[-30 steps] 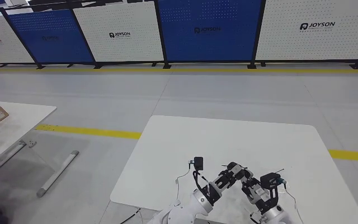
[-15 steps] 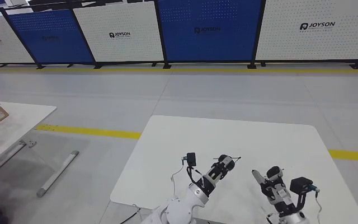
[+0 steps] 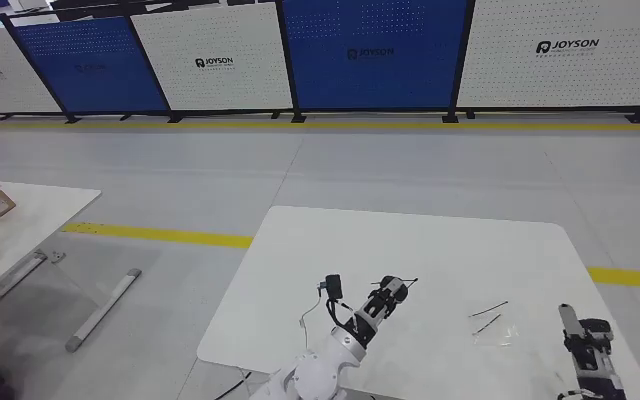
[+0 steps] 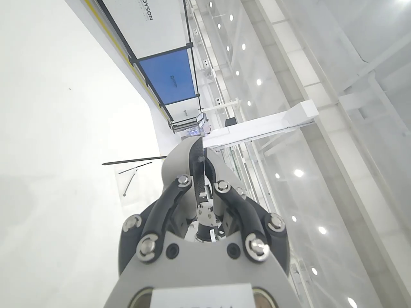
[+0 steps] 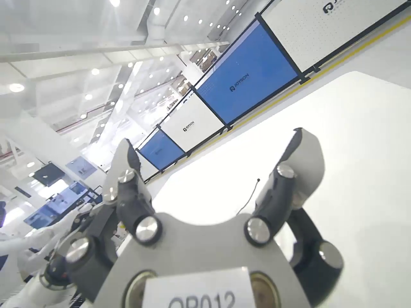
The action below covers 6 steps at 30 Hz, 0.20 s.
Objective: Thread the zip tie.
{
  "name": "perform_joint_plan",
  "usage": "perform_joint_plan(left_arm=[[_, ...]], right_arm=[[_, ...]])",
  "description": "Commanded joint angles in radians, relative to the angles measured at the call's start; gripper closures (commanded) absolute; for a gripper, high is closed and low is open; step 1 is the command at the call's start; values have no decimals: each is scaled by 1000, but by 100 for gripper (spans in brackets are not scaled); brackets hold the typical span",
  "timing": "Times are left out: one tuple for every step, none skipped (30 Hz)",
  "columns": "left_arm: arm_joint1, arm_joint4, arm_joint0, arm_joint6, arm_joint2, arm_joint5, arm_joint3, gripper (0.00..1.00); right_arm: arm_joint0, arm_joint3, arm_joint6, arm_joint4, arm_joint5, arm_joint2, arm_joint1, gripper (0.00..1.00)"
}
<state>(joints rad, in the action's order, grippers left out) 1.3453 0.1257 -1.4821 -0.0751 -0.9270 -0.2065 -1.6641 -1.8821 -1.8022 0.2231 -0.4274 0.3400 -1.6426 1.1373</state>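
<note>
My left gripper (image 3: 392, 290) hangs over the near middle of the white table (image 3: 400, 235), shut on a thin black zip tie (image 3: 408, 280) that sticks out sideways past its fingers. The left wrist view shows that gripper (image 4: 200, 150) closed, with the tie (image 4: 128, 161) pointing away over the table. My right gripper (image 3: 572, 316) is at the table's near right corner. In its own view it (image 5: 213, 149) stands open and holds nothing.
Two loose zip ties (image 3: 488, 310) lie on the table between the arms, on or in a clear plastic bag (image 3: 498, 333). The same ties (image 4: 131, 177) lie beyond the left fingers. One of them also shows in the view of the right gripper.
The right arm has drawn back from beside the left gripper to the near right corner. The left gripper has shifted slightly left with the tie. The loose ties now lie uncovered.
</note>
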Motion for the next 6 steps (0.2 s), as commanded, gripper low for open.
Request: perform_joint_plan(left_arm=[[0,2,0,2,1,-2,-1,100],[0,2,0,2,1,-2,-1,100],[0,2,0,2,1,-2,-1,100],[0,2,0,2,1,-2,-1,100],[0,2,0,2,1,-2,-1,100],[0,2,0,2,1,-2,-1,100]], right_arm=[[0,0,1,-4,0,0,0,0],[0,0,1,-4,0,0,0,0],[0,0,1,-4,0,0,0,0],[0,0,1,-4,0,0,0,0],[0,0,1,-4,0,0,0,0],[0,0,1,-4,0,0,0,0]])
